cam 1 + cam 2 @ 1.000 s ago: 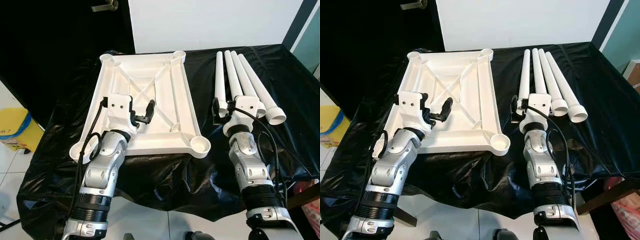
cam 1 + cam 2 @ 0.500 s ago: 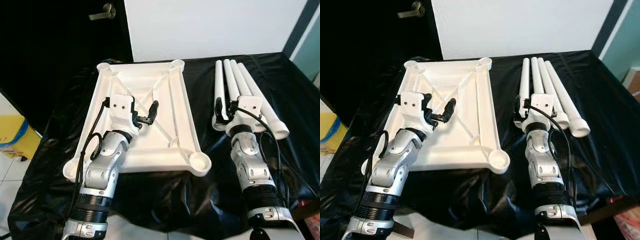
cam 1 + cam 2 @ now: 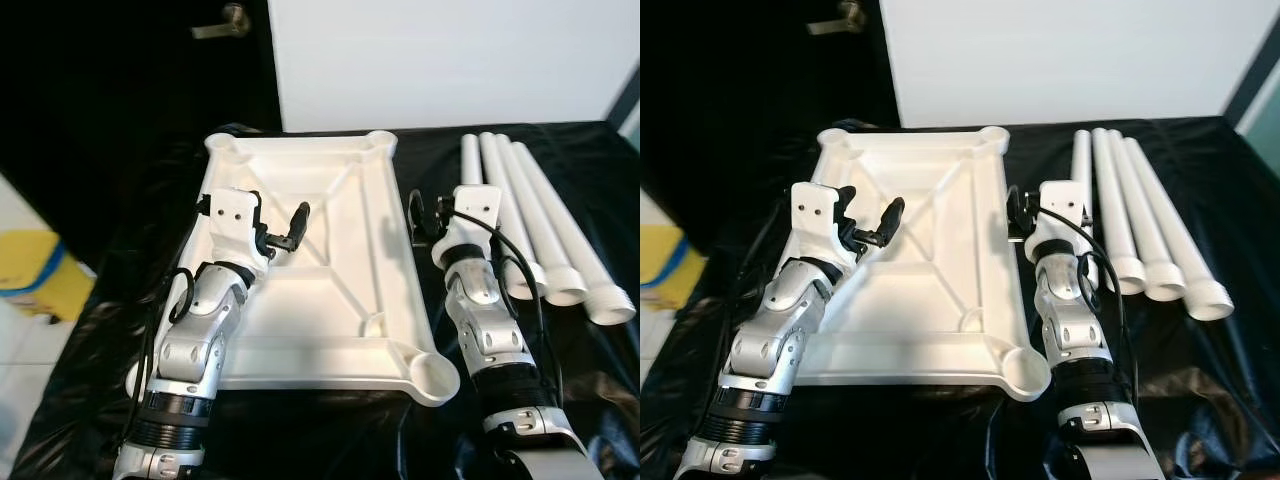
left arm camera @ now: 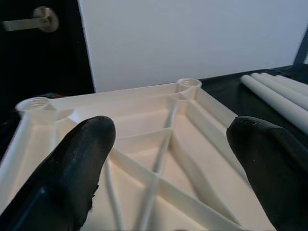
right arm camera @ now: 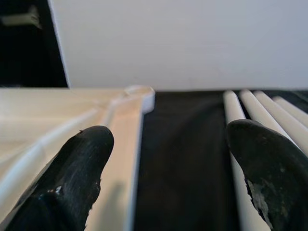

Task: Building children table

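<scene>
Here the white tabletop (image 3: 320,270) lies upside down on a black cloth (image 3: 90,340), ribbed underside up, so that the round leg sockets at its corners face upward and can take the legs; one socket (image 3: 432,377) sits at the tabletop's 5 o'clock corner, nearest the robot, another (image 4: 188,84) at the far corner toward the legs; the four white legs (image 3: 540,240) lie side by side on the cloth at 3 o'clock of the tabletop, touching or nearly touching one another, wide collared ends toward the robot, presumably laid out within the right arm's reach; left gripper (image 3: 280,228) hangs over the tabletop's ribbed middle, toward its 9 o'clock side, fingers (image 4: 72,163) spread wide with nothing between them; right gripper (image 3: 427,215) hovers over the strip of cloth between the tabletop's 3 o'clock edge and the nearest leg, fingers (image 5: 72,173) likewise spread and empty; judgement: no leg fitted yet, task at its start, right arm placed to take the nearest leg, left arm placed to steady the top; a door handle (image 3: 222,20) shows at 11 o'clock on the dark door behind; a yellow object (image 3: 30,275) stands on the floor at 9 o'clock; no brand, label or writing readable on any part.
</scene>
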Controlling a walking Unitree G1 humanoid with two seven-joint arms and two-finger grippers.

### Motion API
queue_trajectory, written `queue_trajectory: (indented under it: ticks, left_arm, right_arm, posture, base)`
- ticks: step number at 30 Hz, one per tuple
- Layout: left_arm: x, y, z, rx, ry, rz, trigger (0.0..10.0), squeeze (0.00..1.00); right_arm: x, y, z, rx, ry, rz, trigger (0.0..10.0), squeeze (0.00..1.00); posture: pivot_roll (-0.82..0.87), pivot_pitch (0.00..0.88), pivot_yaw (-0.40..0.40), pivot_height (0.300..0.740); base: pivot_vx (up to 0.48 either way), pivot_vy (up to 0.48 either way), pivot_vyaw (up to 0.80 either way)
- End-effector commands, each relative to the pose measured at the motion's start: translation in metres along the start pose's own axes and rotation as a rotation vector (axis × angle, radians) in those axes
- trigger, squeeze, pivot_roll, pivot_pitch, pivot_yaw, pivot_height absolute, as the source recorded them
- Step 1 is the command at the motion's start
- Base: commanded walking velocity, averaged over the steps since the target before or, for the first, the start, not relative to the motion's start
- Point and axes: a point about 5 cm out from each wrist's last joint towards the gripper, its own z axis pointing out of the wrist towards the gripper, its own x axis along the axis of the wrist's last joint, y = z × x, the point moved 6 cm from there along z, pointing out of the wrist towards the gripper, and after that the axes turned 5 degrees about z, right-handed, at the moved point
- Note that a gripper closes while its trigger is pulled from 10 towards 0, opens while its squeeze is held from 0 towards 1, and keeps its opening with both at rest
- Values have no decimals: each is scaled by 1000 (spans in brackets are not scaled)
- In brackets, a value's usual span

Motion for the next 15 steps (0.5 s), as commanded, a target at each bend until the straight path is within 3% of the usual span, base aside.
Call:
queue_trajectory:
  ticks: [1, 7, 12, 15]
  left_arm:
    - [0, 13, -1, -46, -3, -1, 10000, 0]
    - [0, 25, -5, -107, -6, 19, 10000, 0]
    - [-1, 26, -5, -114, -10, 21, 10000, 0]
    - [-4, 30, -7, -135, -26, 34, 10000, 0]
  right_arm:
    - [-11, 10, -2, -43, -48, 9, 10000, 0]
    - [-24, 26, -5, -134, -110, -22, 10000, 0]
    - [-25, 28, -6, -145, -112, -27, 10000, 0]
    - [-36, 39, -9, -197, -166, -30, 10000, 0]
  posture:
    - [-49, 79, 29, 740]
    - [-50, 81, 33, 740]
    - [-50, 81, 33, 740]
    - [-49, 82, 37, 740]
  base:
    - [0, 0, 0]
    - [0, 0, 0]
    - [0, 0, 0]
    - [0, 0, 0]
